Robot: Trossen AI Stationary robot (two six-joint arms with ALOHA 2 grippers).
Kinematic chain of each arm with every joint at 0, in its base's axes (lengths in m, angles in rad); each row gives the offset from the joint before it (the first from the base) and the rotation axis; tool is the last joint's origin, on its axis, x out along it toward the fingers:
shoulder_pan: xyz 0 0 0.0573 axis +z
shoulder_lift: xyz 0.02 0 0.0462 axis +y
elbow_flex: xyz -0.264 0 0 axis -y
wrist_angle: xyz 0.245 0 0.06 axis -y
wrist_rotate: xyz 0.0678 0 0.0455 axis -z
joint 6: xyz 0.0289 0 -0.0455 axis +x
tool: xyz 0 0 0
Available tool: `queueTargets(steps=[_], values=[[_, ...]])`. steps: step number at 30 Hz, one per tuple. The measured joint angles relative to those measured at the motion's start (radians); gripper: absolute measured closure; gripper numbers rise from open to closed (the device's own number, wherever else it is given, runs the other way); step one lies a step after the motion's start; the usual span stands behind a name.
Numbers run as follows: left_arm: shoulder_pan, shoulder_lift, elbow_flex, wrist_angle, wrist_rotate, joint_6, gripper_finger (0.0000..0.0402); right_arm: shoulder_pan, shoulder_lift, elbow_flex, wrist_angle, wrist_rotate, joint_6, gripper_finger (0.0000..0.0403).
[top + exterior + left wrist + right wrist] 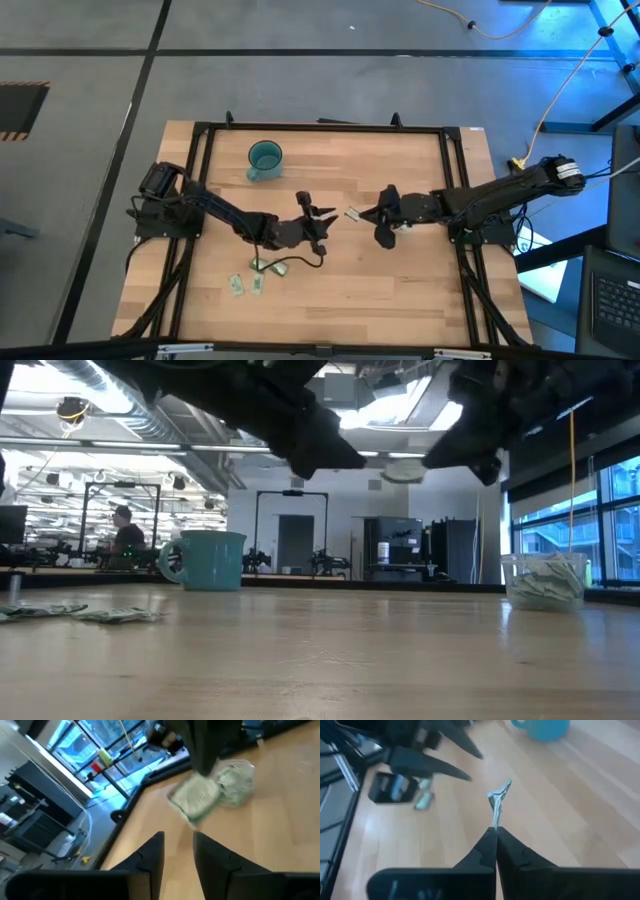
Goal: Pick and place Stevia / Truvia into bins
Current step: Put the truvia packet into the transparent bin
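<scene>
Right gripper point(363, 214) is pinched on a pale green-and-white sachet point(352, 214) near mid-table in your high view, facing the left gripper point(328, 222), whose two fingers stand apart with nothing between them. Teal cup point(265, 158) sits toward the far side, left of centre; four loose sachets point(247, 285) lie toward the front on the left, by the left arm. Clear cup is not made out from above. Low view: both arms hang dark above the table point(330, 660), off the surface; teal cup point(210, 560) stands left of centre, flat sachets point(110, 615) lie at far left, and the clear cup point(545, 580), with sachets inside, stands at right. A person point(125, 532) sits in the room behind. Left wrist view: its fingers point(150, 857) are parted, a narrow gap, empty; ahead you see the held sachet point(195, 800) hanging from the other arm, and the clear cup point(237, 782) just behind it. Right wrist view: fingertips point(490, 842) closed tight on the sachet point(498, 802), which sticks up edge-on above the wood; the left gripper point(445, 750) sits beyond, teal cup point(542, 727) farther off.
</scene>
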Motion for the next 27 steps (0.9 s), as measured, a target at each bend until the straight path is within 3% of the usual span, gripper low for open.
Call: queueTargets(steps=[5, 14, 21, 27], values=[[-0.027, 0.0, 0.0, -0.132, 0.032, -0.13, 0.03, 0.0, -0.129, 0.0, -0.292, 0.017, 0.113, 0.0401], [-0.024, 0.0, 0.0, -0.276, 0.333, -0.335, 0.0322, 0.001, -0.276, 0.0, -0.787, -0.062, 0.433, 0.0401], [-0.004, 0.0, 0.0, -0.302, 0.39, -0.373, 0.0334, 0.001, -0.282, 0.0, -0.837, -0.132, 0.47, 0.0401], [0.01, 0.0, 0.0, -0.305, 0.414, -0.374, 0.0339, 0.001, -0.278, -0.011, -0.835, -0.105, 0.442, 0.0401]])
